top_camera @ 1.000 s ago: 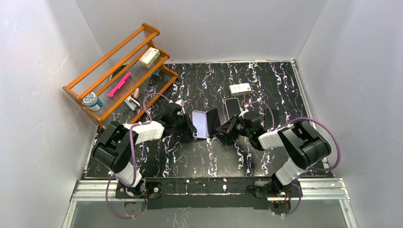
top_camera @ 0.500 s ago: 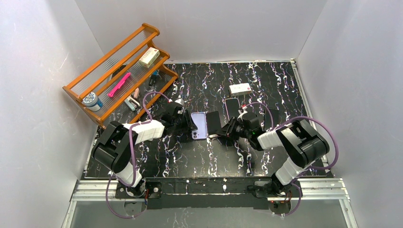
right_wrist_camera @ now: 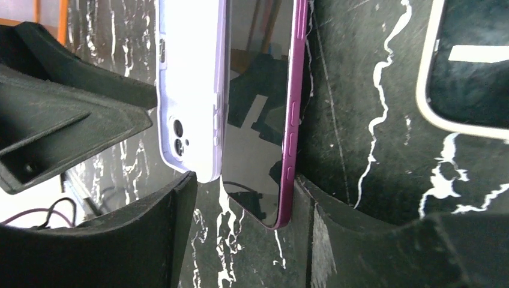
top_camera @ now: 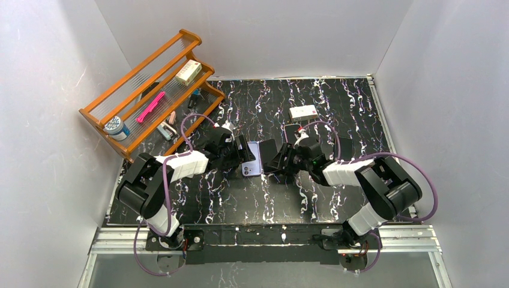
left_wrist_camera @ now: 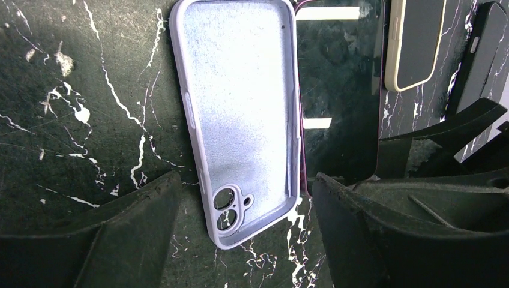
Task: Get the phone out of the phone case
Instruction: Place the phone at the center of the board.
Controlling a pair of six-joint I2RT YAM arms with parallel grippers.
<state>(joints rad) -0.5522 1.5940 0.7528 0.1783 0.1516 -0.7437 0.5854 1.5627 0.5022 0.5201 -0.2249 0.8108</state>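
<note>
The lilac phone case (left_wrist_camera: 240,108) lies empty on the black marbled table, inner side up, camera holes toward my left gripper. Beside it, touching its right edge, lies the phone (left_wrist_camera: 339,90), dark screen up, with a magenta frame. From above, the case (top_camera: 252,159) and the phone (top_camera: 268,155) sit between the two arms. My left gripper (left_wrist_camera: 246,240) is open, its fingers either side of the case's end without touching it. My right gripper (right_wrist_camera: 249,240) is open around the phone's (right_wrist_camera: 258,120) near corner, the case (right_wrist_camera: 189,78) just to the left.
A second phone in a cream case (left_wrist_camera: 414,42) lies just behind, with a black case (left_wrist_camera: 480,48) beside it. A white box (top_camera: 303,111) sits further back. A wooden rack (top_camera: 150,90) with small items stands at the back left.
Both grippers have opened and let go. The case and the phone, held up apart a second ago, now lie flat side by side. The right gripper has turned a little.
</note>
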